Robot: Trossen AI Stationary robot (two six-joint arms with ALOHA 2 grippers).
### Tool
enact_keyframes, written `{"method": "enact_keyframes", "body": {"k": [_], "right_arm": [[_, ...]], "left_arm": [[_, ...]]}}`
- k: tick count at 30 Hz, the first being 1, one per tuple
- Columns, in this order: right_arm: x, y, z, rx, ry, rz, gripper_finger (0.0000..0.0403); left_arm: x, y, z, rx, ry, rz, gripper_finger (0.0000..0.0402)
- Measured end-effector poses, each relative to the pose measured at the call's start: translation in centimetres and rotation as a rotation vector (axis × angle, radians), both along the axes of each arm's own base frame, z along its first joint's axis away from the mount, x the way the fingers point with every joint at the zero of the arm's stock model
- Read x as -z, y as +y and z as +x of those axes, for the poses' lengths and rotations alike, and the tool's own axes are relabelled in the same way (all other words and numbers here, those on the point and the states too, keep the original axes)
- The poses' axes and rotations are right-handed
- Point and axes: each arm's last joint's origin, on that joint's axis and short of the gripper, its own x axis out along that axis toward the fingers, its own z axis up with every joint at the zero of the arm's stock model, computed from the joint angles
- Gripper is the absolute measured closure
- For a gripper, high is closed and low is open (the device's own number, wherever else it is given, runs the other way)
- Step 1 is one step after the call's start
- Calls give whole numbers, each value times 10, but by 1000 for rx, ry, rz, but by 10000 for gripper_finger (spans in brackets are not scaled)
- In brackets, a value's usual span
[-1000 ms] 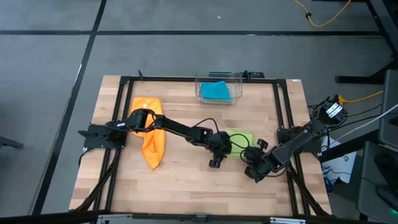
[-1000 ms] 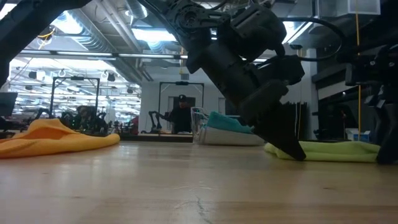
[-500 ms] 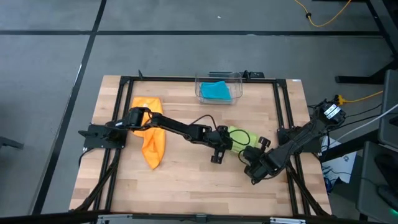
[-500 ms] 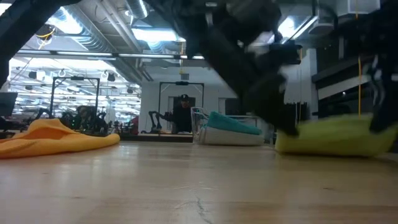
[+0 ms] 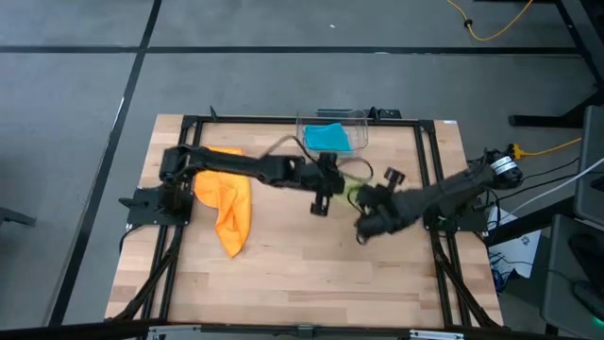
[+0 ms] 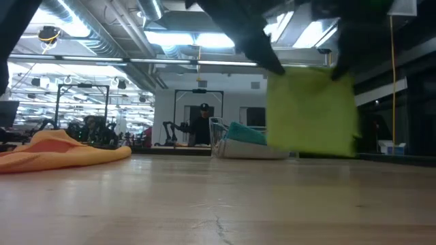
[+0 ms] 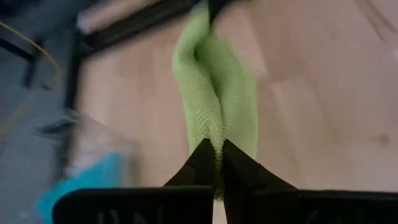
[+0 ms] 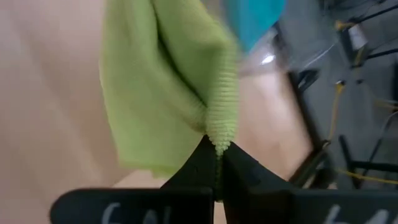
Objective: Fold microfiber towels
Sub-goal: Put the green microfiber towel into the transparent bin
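Lime green towel hangs clear of bench, right of centre. Left gripper and right gripper each pinch one edge. Advice: keep edges level, equal tension, lower far hem first.

Even overhead light, soft shadows — ceiling lamps glare; lime towel motion-blurred; wrist views smeared.

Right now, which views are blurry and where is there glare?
Low view: green towel and arms above it are motion-smeared, ceiling lights glare. Left wrist view: bin corner blurred. Right wrist view: background streaked. High view: both end effectors smeared, orange towel sharp.
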Motion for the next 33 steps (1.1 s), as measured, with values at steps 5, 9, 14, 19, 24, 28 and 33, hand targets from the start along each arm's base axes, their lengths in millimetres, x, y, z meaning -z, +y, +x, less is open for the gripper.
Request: {"method": "enact_keyframes", "body": {"k": [5, 9, 14, 19, 24, 28, 33], "right_arm": [[-35, -42, 24, -20, 7, -80, 397], [-65, -85, 41, -27, -27, -116, 397], [-82, -147, 58, -106, -101, -88, 397], [-84, -210, 61, -174, -180, -54, 397], [-57, -261, 68, -198, -123, -45, 397], [-29, -291, 79, -216, -80, -53, 397], [-29, -312, 79, -198, -96, -49, 397]], "left_arm": [[-42, 39, -26, -45, -38, 58, 401], [-65, 72, -45, -85, -64, 121, 401], [-71, 119, -62, -145, -51, 178, 401], [-67, 167, -77, -172, -47, 160, 401], [-68, 203, -96, -184, -99, 108, 401], [-63, 222, -100, -191, -120, 88, 401], [-31, 237, -88, -181, -70, 69, 401]]}}
